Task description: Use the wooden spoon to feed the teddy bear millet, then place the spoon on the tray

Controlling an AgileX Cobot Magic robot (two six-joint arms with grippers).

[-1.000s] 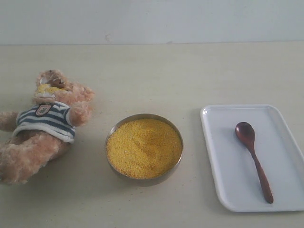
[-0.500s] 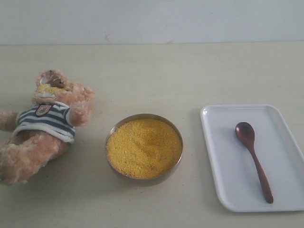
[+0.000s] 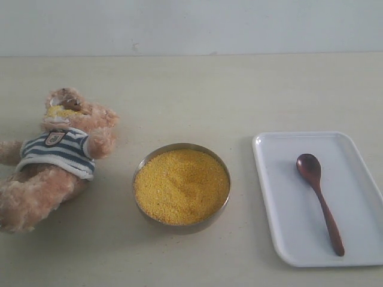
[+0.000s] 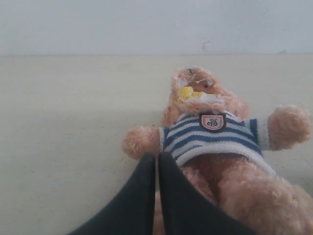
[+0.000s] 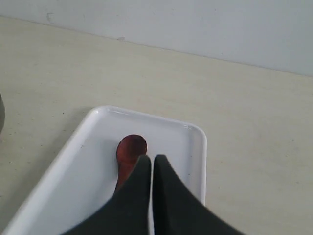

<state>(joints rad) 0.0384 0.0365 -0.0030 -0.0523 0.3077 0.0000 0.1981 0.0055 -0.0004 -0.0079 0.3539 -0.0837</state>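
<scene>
The teddy bear [image 3: 57, 155] lies on its back at the left of the table, yellow grains on its muzzle; the left wrist view shows it too [image 4: 215, 142]. Millet [image 3: 181, 186] fills the round metal bowl [image 3: 222, 206] in the middle. The wooden spoon [image 3: 319, 200] lies loose on the white tray [image 3: 281, 203] at the right. No arm shows in the exterior view. My left gripper [image 4: 157, 157] is shut and empty, above the bear's lower body. My right gripper [image 5: 151, 159] is shut and empty above the tray [image 5: 88, 171], hiding most of the spoon [image 5: 128, 154].
The pale table [image 3: 197, 95] runs back to a light wall [image 3: 191, 24]. The tray's right edge runs out of the exterior view. A sliver of the bowl [image 5: 1, 120] shows at the side of the right wrist view.
</scene>
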